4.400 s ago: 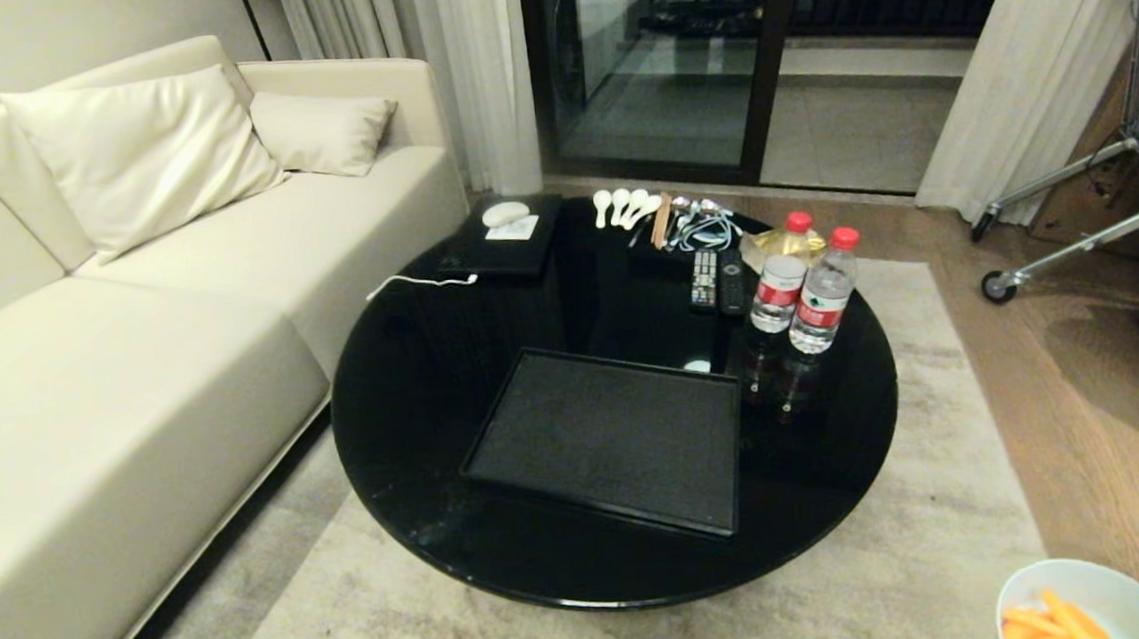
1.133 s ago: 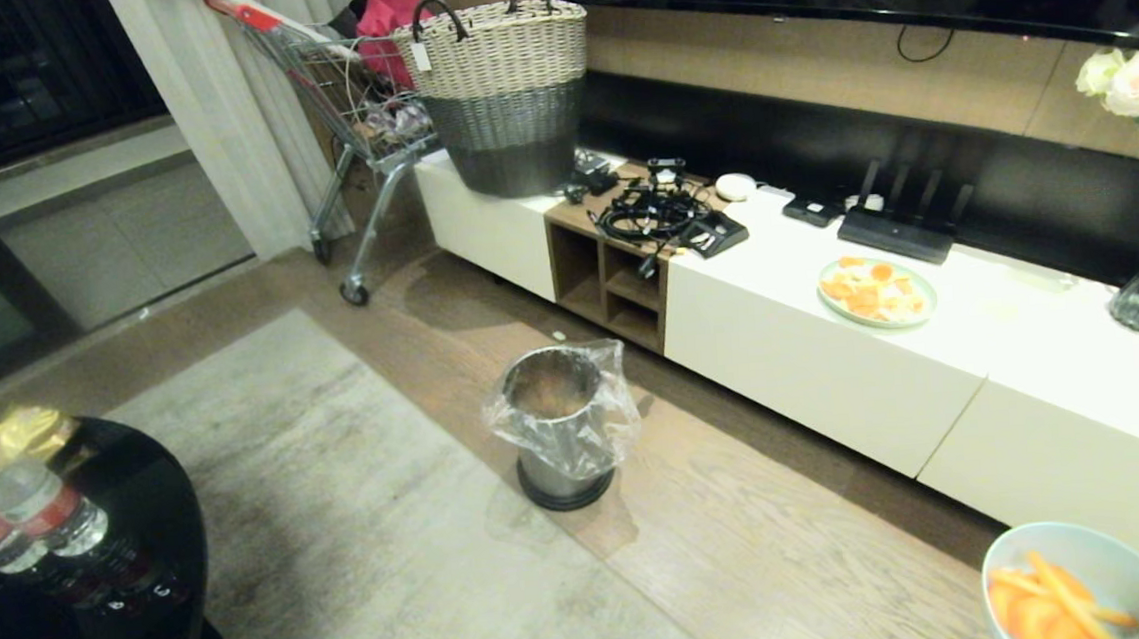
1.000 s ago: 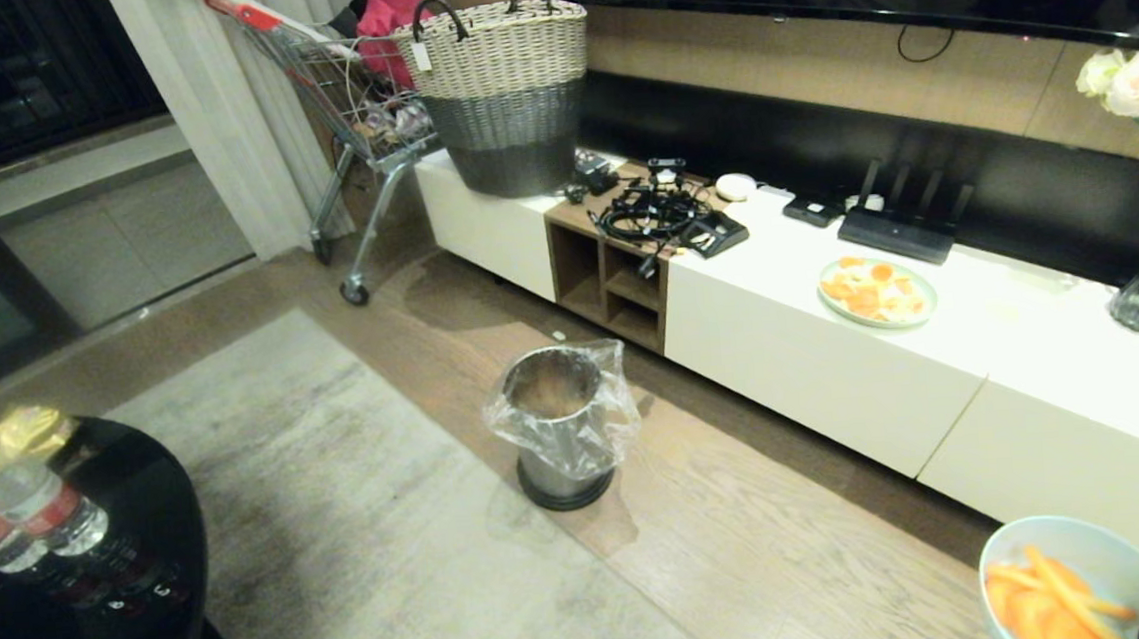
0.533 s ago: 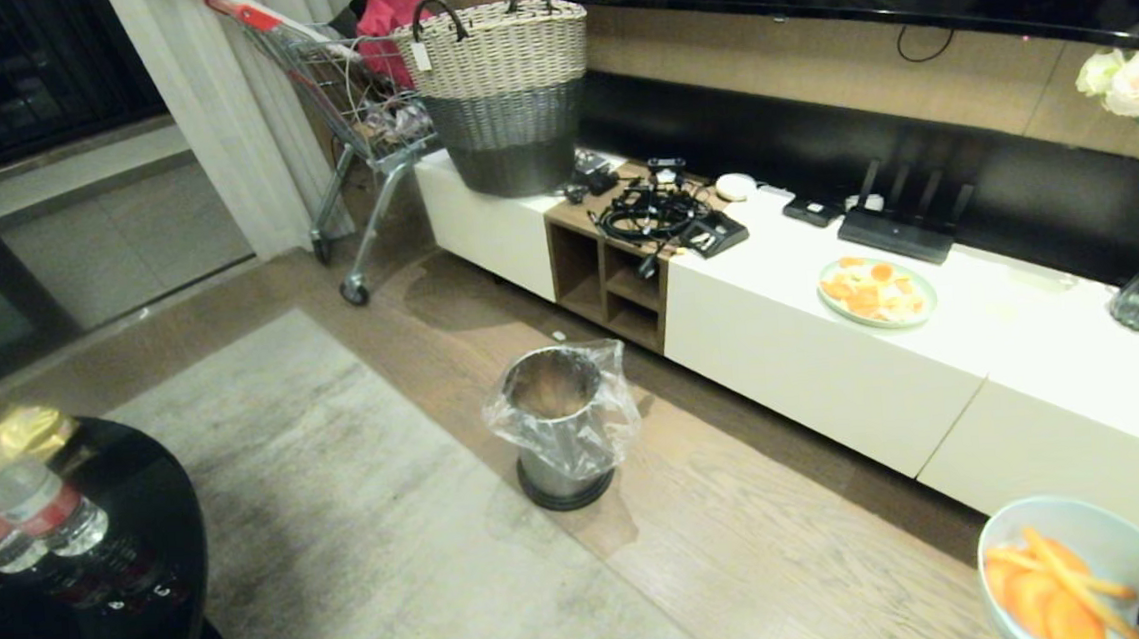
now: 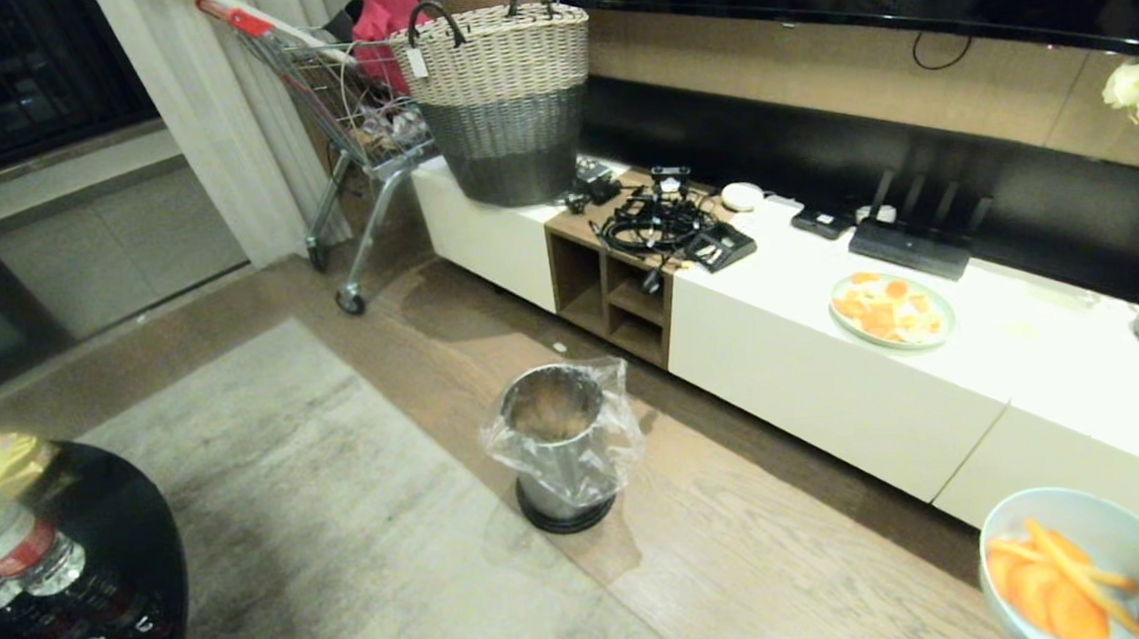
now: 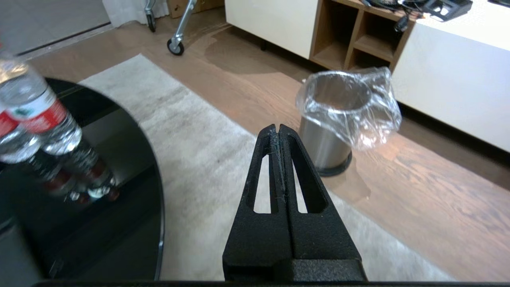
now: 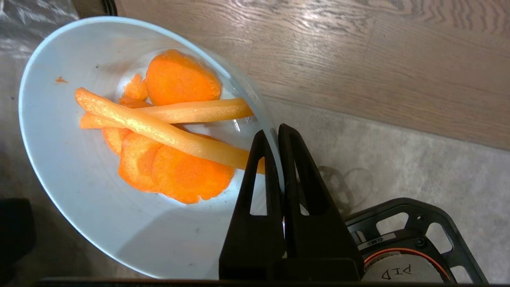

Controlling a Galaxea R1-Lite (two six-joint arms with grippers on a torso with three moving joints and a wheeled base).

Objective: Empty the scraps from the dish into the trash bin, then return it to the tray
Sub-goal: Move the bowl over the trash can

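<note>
The dish (image 5: pixel 1096 531), a small white bowl, hangs low at the right edge of the head view with orange scraps (image 5: pixel 1045 602) inside. My right gripper (image 7: pixel 274 131) is shut on the rim of the dish (image 7: pixel 79 191), one finger inside and one outside, and the scraps (image 7: pixel 175 159) lie against the low side. The trash bin (image 5: pixel 559 451), shiny metal with a clear liner, stands on the wood floor ahead and to the left of the dish. My left gripper (image 6: pixel 277 129) is shut and empty, with the trash bin (image 6: pixel 338 119) beyond it. Only an edge of the tray is in view, on the table at the lower left of the left wrist view.
A long white low cabinet (image 5: pixel 834 381) runs behind the bin, bearing a woven basket (image 5: pixel 504 94), cables and a plate of orange pieces (image 5: pixel 892 309). A shopping cart (image 5: pixel 345 125) stands at the back left. The black round table (image 5: pixel 97 593) with water bottles (image 5: pixel 4 549) sits at left, on a grey rug (image 5: pixel 344 536).
The view swung earlier from the table with the tray to the bin. In the last second the whole scene shifted slightly, and the dish rose a little and tipped more.
</note>
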